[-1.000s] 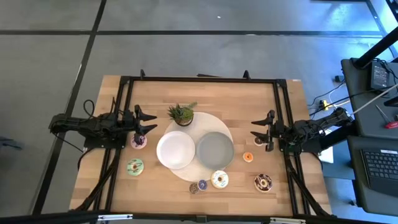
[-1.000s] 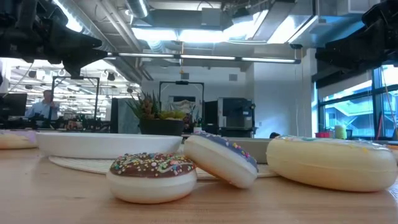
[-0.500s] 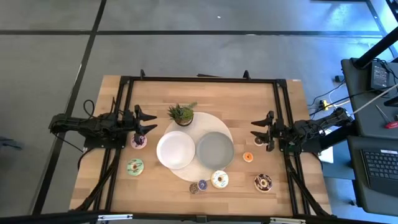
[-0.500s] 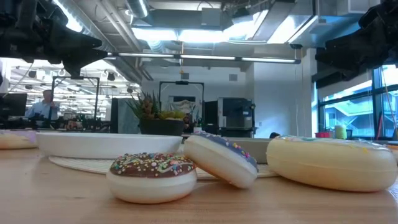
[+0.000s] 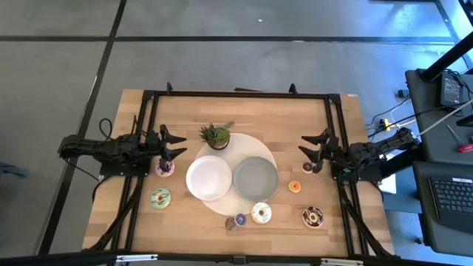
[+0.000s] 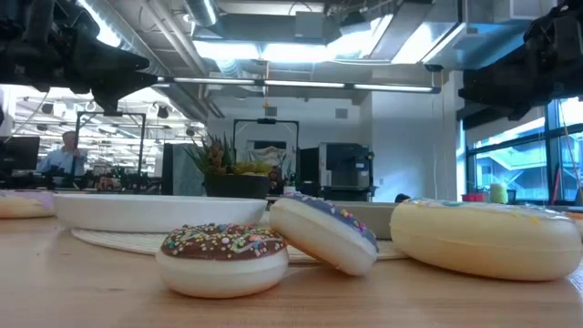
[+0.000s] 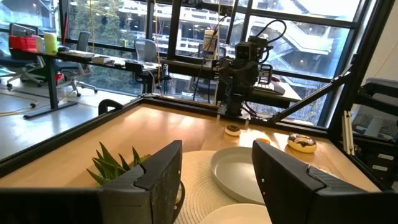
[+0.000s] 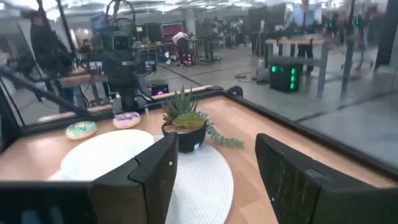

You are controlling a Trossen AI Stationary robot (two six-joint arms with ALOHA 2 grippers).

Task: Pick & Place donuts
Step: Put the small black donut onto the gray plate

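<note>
In the high view the donuts lie on the wooden table: pink (image 5: 165, 168), green (image 5: 160, 197), orange (image 5: 295, 186), cream-white (image 5: 260, 213), blue-purple (image 5: 240, 219) and chocolate (image 5: 312, 216). In the low view the blue-purple donut (image 6: 323, 232) is tilted, its edge resting beside a chocolate sprinkled donut (image 6: 223, 258). My left gripper (image 5: 181, 146) hovers open just beyond the pink donut. My right gripper (image 5: 304, 145) hovers open at the table's right, beyond the orange donut. Both wrist views show open fingers: left gripper (image 7: 217, 186), right gripper (image 8: 217, 186).
A white plate (image 5: 209, 178) and a grey plate (image 5: 256, 178) sit on a round pale mat (image 5: 255, 148) at the table's middle. A small potted plant (image 5: 215, 135) stands at the mat's far edge. A black frame (image 5: 236, 94) borders the table. A person sits in the room behind.
My right gripper has shifted slightly toward the table's far edge and swung a little, staying open. The left arm and all the donuts have kept still.
</note>
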